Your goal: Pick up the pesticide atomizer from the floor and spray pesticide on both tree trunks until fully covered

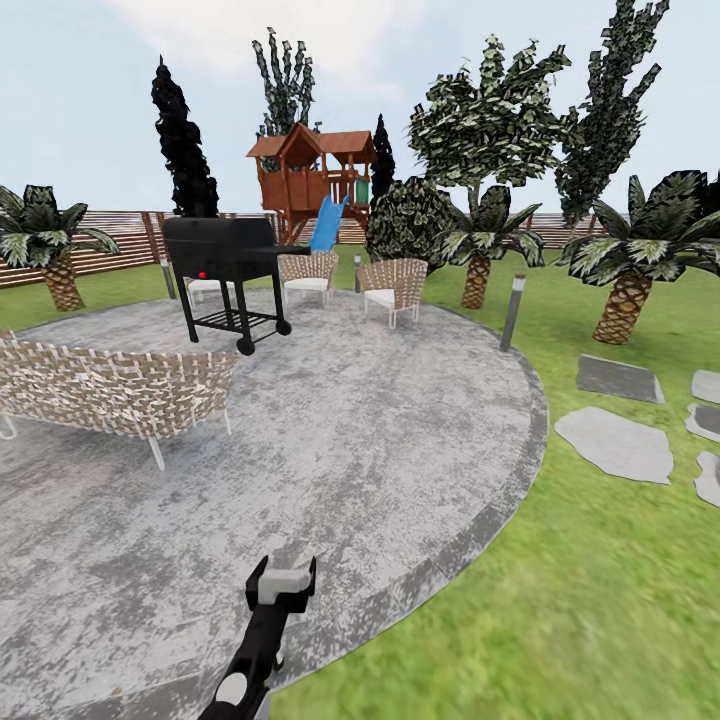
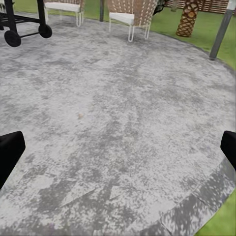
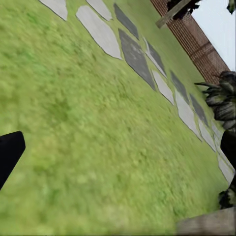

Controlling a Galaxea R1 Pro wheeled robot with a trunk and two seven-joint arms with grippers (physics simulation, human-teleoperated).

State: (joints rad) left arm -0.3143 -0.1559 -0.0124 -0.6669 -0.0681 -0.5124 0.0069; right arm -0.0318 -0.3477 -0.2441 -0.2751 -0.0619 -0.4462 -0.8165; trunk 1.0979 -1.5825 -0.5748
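The left claw (image 1: 283,585) reaches out low over the round stone patio (image 1: 400,440), its two fingers apart with nothing between them. In the left wrist view the same claw (image 2: 118,147) hangs over bare grey stone, one dark fingertip at each edge of the picture and a wide gap between. In the right wrist view the right claw (image 3: 118,152) is likewise spread and empty, over lawn (image 3: 73,123) crossed by a line of flat stepping stones (image 3: 135,56) that runs toward a brown fence (image 3: 189,29).

The spray bottle cannot be made out on the stone or grass here, so the step in hand looks like a search. I would judge it best done by turning the head and base slowly, scanning the floor close in first, and keeping both claws spread until the bottle is found.

Just beyond the left claw stands a woven sofa (image 1: 110,385), then a black grill (image 1: 225,265) on wheels and two woven chairs (image 1: 393,285). A short lamp post (image 1: 513,312) stands at the patio's edge, with scaly palms (image 1: 625,260) on the grass. Farther back, a leafy tree (image 1: 490,115) with a spreading crown rises beside a playset (image 1: 310,185) with a blue slide; its trunk is mostly hidden behind a palm.

No container shows, so there are no contents to report.
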